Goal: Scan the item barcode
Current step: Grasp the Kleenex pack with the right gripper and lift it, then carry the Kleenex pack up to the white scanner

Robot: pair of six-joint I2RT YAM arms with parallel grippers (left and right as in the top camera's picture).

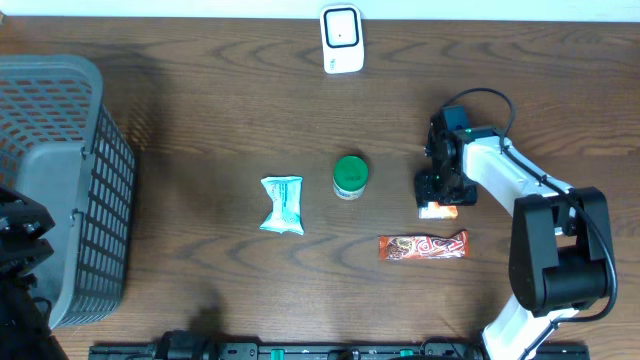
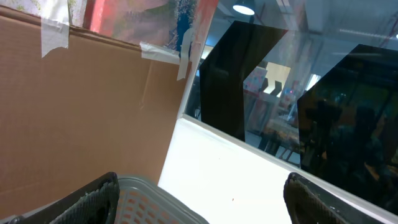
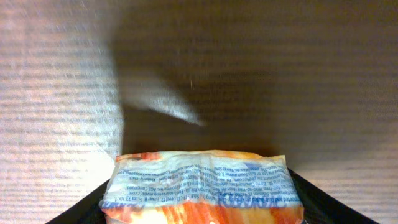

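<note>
R claw (image 1: 437, 193) points straight down at the table (image 1: 200, 120), low over the orange pkt (image 1: 437, 210). In the wrist cam the pkt lies flat btwn the two dark R fingers (image 3: 93, 210), one at each side edge, w/ its white printed end flap facing the lens. Jaws stand apart, about pkt-wide. Can't tell if the pads press the wrapper or only flank it, so grip is unconfirmed. Pkt looks to be resting on the wood.

R arm: wrist is bent down over the pkt. White forearm (image 1: 505, 168) slants back from the claw toward the robot's side. Dark upper link (image 1: 555, 250) sits behind it, by the near table edge.

Around R claw:
- Brown candy bar (image 1: 423, 245) lies just beside the pkt on the robot's side, apart from it.
- Green-lid jar (image 1: 350, 176) is near, to the claw's left.
- Teal pouch (image 1: 282, 204) is further left.
- White scanner (image 1: 342, 39) is well apart, ahead and left, at the far edge.

L claw (image 2: 202, 180): jaws spread wide, nothing btwn the L fingers (image 2: 93, 198). It tilts upward, w/ cardboard and glass in view. Grey basket (image 2: 155, 190) rim is right under it, far left of R claw.
</note>
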